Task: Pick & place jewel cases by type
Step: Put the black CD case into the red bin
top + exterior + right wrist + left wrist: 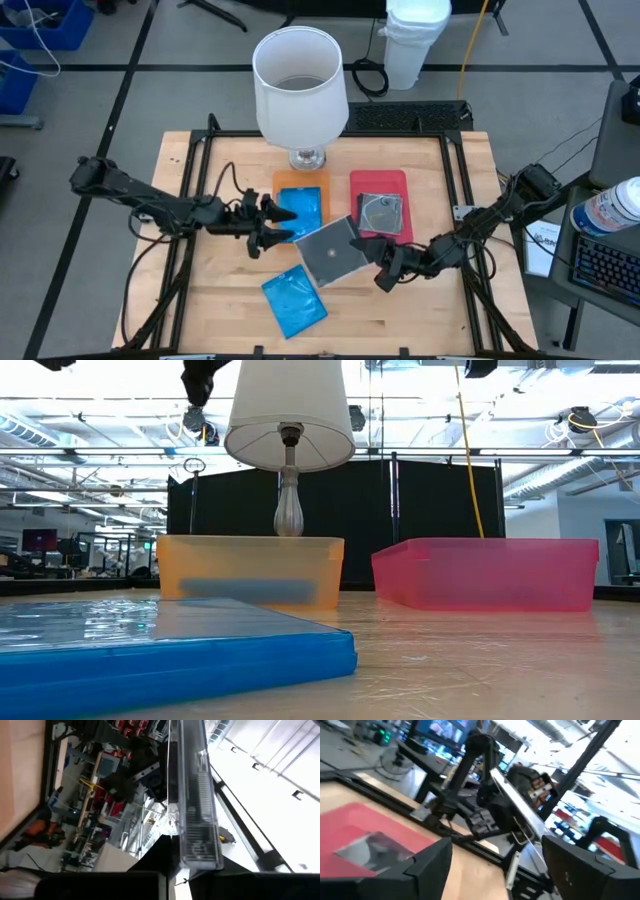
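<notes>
- Right end effector, fingers clamped on the edge of a clear jewel case, carrying it lifted just beside the red tray.
- Left end effector, fingers spread wide and empty, at the orange tray, over a blue jewel case lying inside.
- Sorting under way; placing step in hand.
- Next, probably: swing clear case over red tray, onto the case already there, release.
- Second blue case on the counter, well apart from red tray.

Lampshade leaves orange tray rear in view; blue case cut off at low view's edge.
</notes>
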